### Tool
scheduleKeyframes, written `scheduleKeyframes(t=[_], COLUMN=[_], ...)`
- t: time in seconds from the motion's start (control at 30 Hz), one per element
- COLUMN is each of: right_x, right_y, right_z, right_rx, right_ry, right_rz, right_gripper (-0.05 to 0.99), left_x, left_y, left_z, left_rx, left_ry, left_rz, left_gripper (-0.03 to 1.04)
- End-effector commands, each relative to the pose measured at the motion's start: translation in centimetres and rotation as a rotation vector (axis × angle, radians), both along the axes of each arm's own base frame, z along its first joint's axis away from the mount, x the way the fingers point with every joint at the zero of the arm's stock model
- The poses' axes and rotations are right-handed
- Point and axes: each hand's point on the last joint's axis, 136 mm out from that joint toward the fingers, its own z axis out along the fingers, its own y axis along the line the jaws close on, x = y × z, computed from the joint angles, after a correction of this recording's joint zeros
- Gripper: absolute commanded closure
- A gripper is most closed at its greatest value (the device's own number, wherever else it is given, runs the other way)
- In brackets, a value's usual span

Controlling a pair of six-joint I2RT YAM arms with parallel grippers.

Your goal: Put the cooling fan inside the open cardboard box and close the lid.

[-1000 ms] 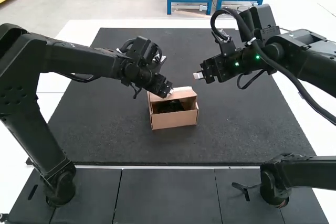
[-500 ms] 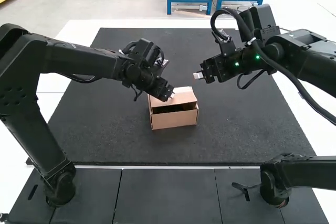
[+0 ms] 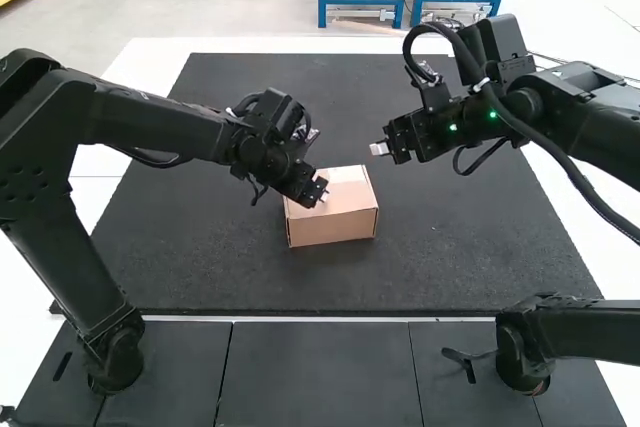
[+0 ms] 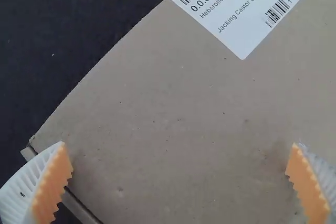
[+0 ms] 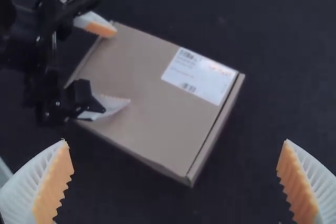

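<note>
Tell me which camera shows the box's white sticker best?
The left wrist view: the white sticker sits close up on the cardboard box. The right wrist view shows it smaller; the high view, just a pale patch.

Counted: one brown rectangular cardboard box (image 3: 330, 212); one white printed paper label (image 5: 198, 76) on it; one black rectangular mat (image 3: 200, 237); two black jointed arms, with one left gripper (image 3: 315, 190) and one right gripper (image 3: 377, 148); four white ribbed orange-padded fingers (image 5: 50, 182), two per gripper.
</note>
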Motion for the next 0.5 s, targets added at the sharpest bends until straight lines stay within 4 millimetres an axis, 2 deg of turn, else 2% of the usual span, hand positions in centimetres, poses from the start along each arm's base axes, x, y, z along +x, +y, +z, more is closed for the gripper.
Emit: scheduleKeyframes(t=[0.0, 0.23, 0.47], right_x=[-0.16, -0.38, -0.6], right_y=[-0.17, -0.3, -0.43], right_z=[0.82, 0.63, 0.01], right_rx=[0.028, 0.026, 0.02], right_ry=[-0.01, -0.009, 0.002], right_rz=[-0.008, -0.007, -0.007], right_gripper=[0.04, 0.04, 0.04], left_x=[-1.18, -1.71, -1.8], left_y=[-0.64, -1.33, -1.13], left_z=[-0.7, -1.4, -1.38], left_rx=[-0.006, -0.015, -0.008], left_ry=[0.021, 0.011, 0.019], left_rz=[-0.025, -0.046, -0.042], left_gripper=[0.05, 0.05, 0.05])
